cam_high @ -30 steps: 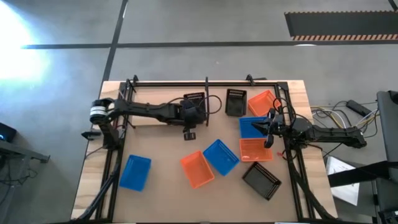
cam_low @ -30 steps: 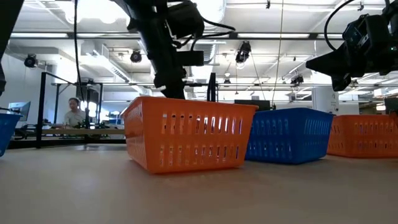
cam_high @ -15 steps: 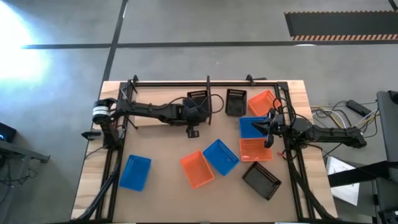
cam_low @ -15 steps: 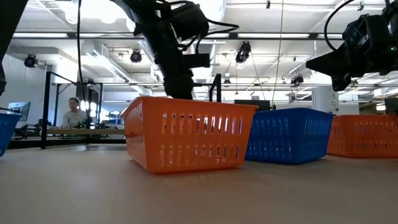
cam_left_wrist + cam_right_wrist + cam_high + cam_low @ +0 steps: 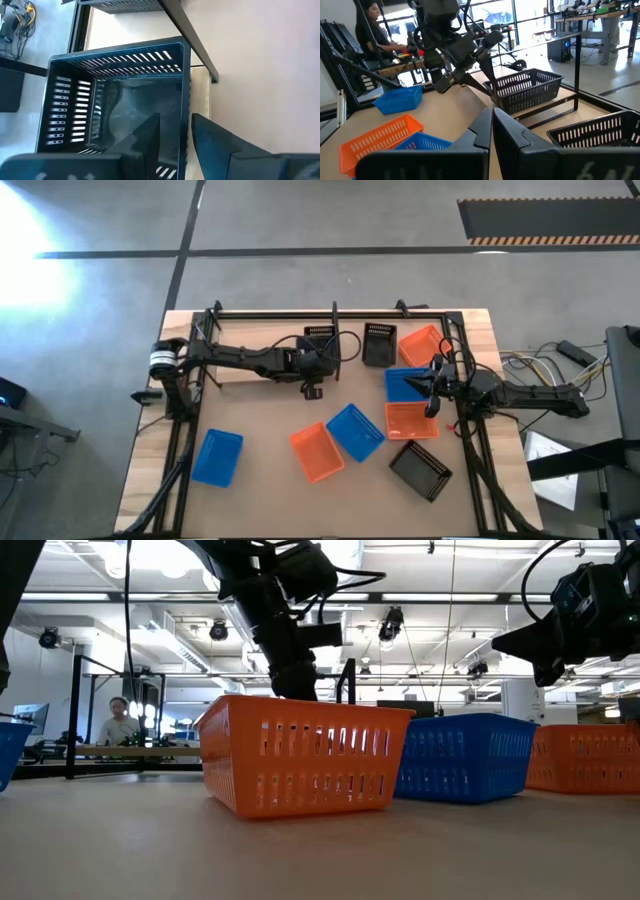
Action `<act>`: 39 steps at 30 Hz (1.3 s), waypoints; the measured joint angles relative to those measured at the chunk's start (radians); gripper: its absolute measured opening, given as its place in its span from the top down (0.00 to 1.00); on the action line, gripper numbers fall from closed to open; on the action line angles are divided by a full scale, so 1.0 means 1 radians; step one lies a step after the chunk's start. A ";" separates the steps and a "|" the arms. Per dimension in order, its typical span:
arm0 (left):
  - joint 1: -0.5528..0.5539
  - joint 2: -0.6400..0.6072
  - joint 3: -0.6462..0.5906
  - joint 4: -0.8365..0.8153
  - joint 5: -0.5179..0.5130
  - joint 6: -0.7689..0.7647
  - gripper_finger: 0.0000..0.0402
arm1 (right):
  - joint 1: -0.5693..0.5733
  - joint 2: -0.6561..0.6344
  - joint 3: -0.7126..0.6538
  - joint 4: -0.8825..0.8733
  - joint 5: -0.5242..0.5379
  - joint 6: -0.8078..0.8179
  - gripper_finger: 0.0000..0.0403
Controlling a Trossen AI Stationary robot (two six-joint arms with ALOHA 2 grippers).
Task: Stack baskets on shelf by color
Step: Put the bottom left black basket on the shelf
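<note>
Bright glare is washing over the grey floor [image 5: 40, 220] left of the table [image 5: 255, 420]; ceiling lamps [image 5: 150, 560] are blooming overhead.

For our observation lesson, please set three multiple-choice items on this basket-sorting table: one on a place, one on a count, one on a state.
1. Where is the left gripper?
A. At a black basket by the table's far rail
B. Over the orange basket mid-table
C. Off the table

2. How many blue baskets show from above?
A. Two
B. Three
C. Four

3. How is the right gripper?
A. Open over a basket
B. Shut on an orange basket
C. Shut, holding nothing

Answers:
1. A: the left gripper straddles one wall of the black basket.
2. B: there is one blue basket near the left corner, one mid-table and one on the right.
3. C: the right gripper has its fingers together with nothing between them.
</note>
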 joint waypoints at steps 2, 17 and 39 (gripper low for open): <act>0.000 0.000 0.000 0.000 0.000 -0.006 0.76 | 0.000 0.000 0.000 0.000 0.000 0.000 0.98; 0.011 -0.001 0.001 0.000 0.000 -0.080 0.86 | 0.000 0.000 0.000 0.000 0.000 0.000 0.98; 0.012 -0.003 0.004 -0.035 -0.027 -0.130 0.86 | 0.000 0.000 0.000 0.000 0.000 0.018 0.98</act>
